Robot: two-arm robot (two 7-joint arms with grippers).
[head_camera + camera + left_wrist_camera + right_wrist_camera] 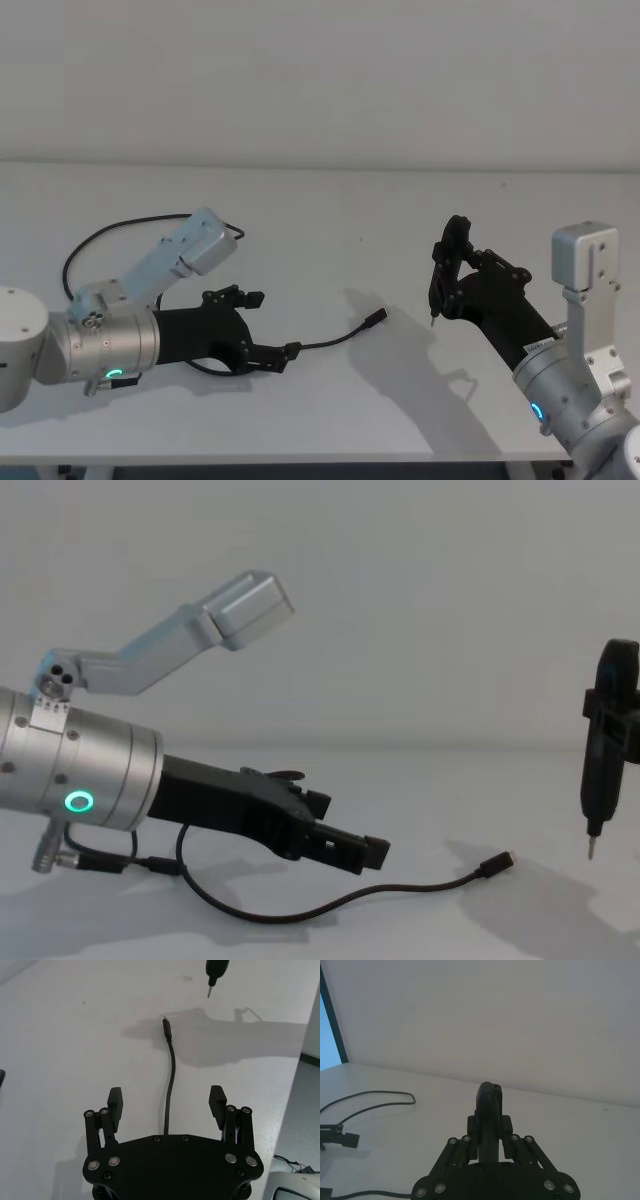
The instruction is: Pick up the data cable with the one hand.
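Note:
The data cable (pixel 335 338) is a thin black cord lying on the white table (pixel 330 210). One small plug (pixel 377 317) points right, and the cord's far part loops behind my left arm (pixel 95 240). My left gripper (pixel 267 325), black on a silver cylinder with a green ring, hovers low over the cord with its jaws open. In the left wrist view the cable (pixel 171 1072) runs between the two fingers (pixel 115 1101). From the chest view the left gripper (pixel 345 848) sits just above the cable (pixel 330 906). My right gripper (pixel 458 270) is shut on a slim dark tool (pixel 436 295).
The slim tool (pixel 598 755) hangs upright at the right, its metal tip above the table and right of the plug (pixel 497 863). In the right wrist view the tool (pixel 489 1105) stands between the right gripper's fingers. The table's front edge (pixel 320 462) is close.

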